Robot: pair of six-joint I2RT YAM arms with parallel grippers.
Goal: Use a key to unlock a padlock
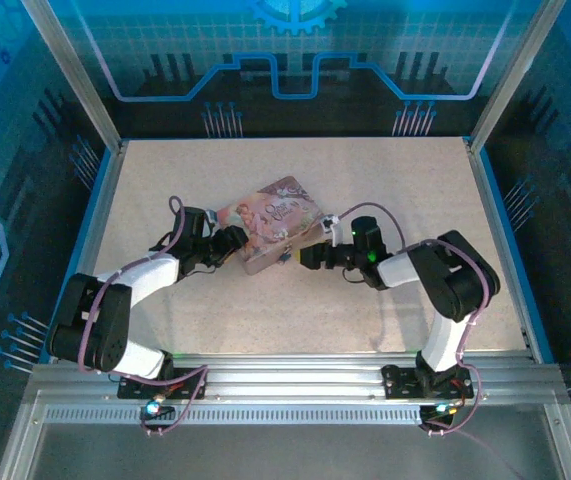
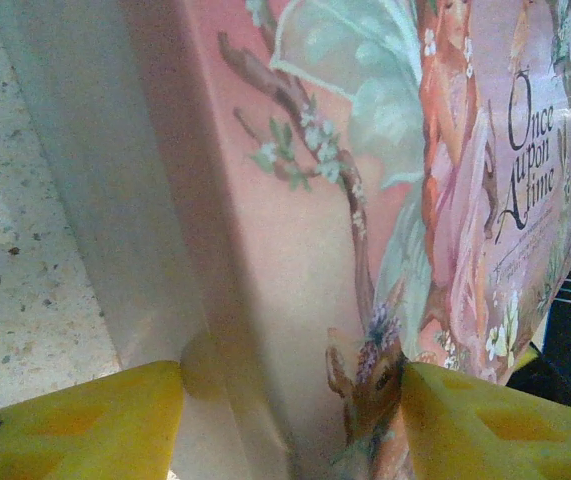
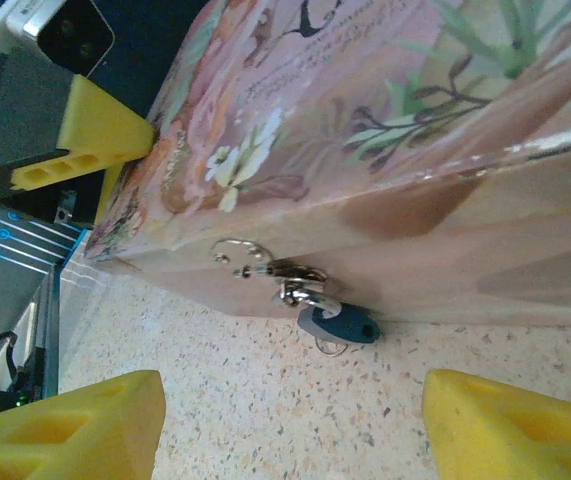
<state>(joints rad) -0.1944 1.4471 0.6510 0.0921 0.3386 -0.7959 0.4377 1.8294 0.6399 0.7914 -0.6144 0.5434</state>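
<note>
The left fingers [image 2: 85,425] clamp the tin box [image 2: 295,250], seemingly to steady it; the padlock [image 3: 290,285] hangs on its front wall, key [image 3: 343,325] at its lower end, facing the open, empty right fingers [image 3: 75,430].

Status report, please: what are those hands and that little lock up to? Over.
Left hand clamped on tin box. Right hand open, facing padlock, not touching. Blue-headed key at padlock. Nothing between.

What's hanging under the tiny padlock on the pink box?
A blue-headed key sticks out below the padlock on the tin box, above the speckled table. Its blade is hidden inside the lock.
</note>
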